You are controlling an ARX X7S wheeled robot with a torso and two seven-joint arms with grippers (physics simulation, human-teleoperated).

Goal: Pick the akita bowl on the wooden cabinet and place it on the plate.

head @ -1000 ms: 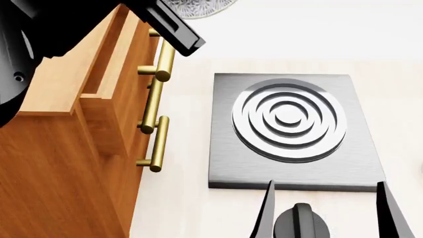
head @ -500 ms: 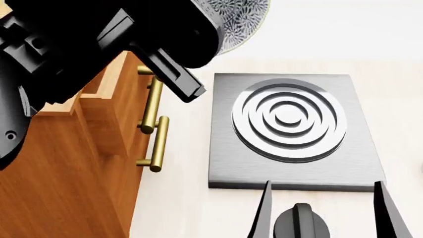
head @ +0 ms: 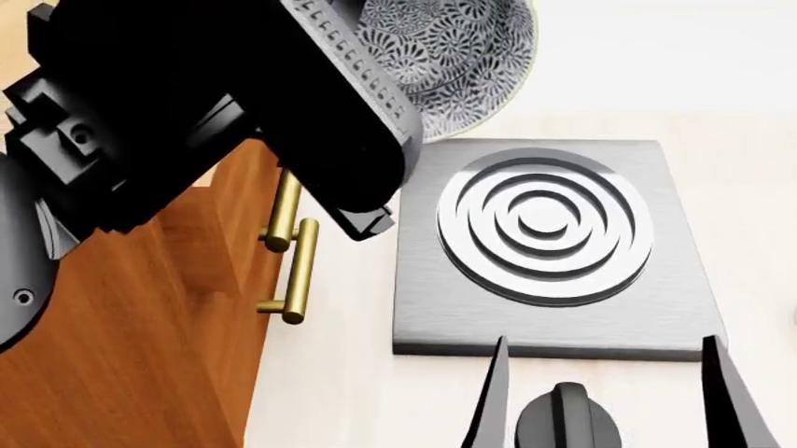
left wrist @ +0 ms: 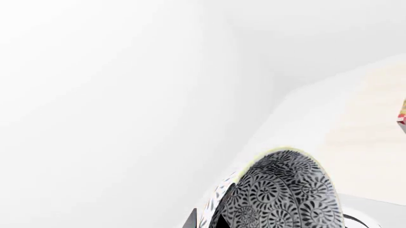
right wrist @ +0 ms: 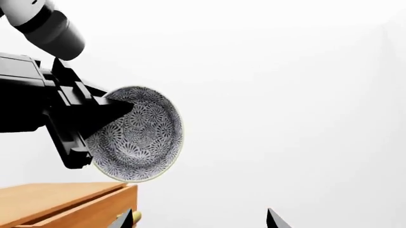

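Left hand [right wrist: 95, 124] is seen clamped on the akita bowl [right wrist: 136, 135]: one black finger [right wrist: 108, 110] is laid across the patterned face, the rest of the hand sits behind the rim. The bowl is carried in the air, tipped on edge, above and off the front of the wooden cabinet [right wrist: 63, 204]; in the head view the bowl [head: 454, 56] is seen past the far-left corner of the grey stove [head: 430, 299], partly covered by the black left arm [head: 187, 121]. In the left wrist view the speckled bowl wall [left wrist: 285, 199] is shown against white background. The cabinet's brass handles [head: 293, 271] are visible on its front in the head view, beside the stove on the pale desk [head: 336, 392]. Right hand [head: 607, 397] is held low at the near edge of the stove, fingers spread apart, nothing between them. A red-patterned sliver [left wrist: 402, 118] is visible at the frame edge of the left wrist view; whether that is the plate cannot be told.
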